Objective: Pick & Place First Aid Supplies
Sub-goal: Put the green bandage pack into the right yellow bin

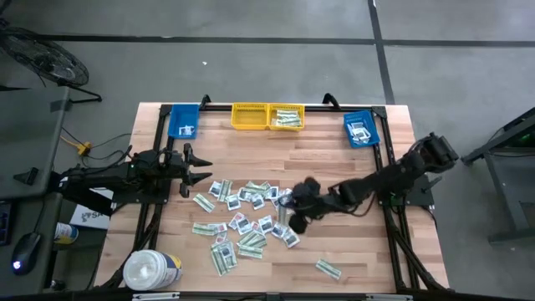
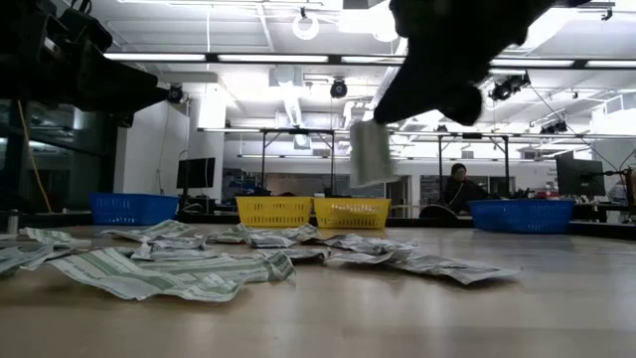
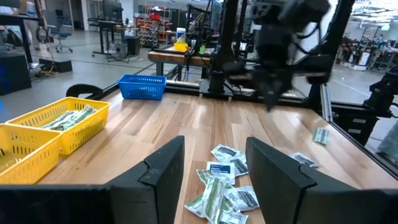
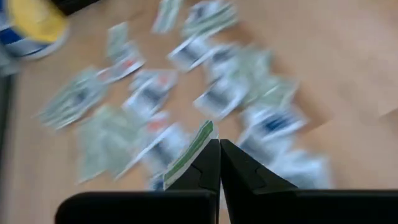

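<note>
The wooden surface (image 1: 418,251) carries everything. At its near left corner stands one big white round tub (image 1: 152,270). Along the far edge sit four bins: two yellow bins (image 1: 267,117) side by side in the middle, and two blue bins (image 1: 184,121), one toward each end. The left claw (image 1: 196,170) hovers at the left side, fingers spread and empty. The right claw (image 1: 298,219) hangs above the middle, fingers pressed together on one green-striped packet (image 4: 189,154), lifted clear of the wood. Below it, dozens of first aid supplies (image 1: 242,221) lie scattered mid-surface, too many to count exactly; one stray strip (image 1: 328,268) lies apart nearer the front.
</note>
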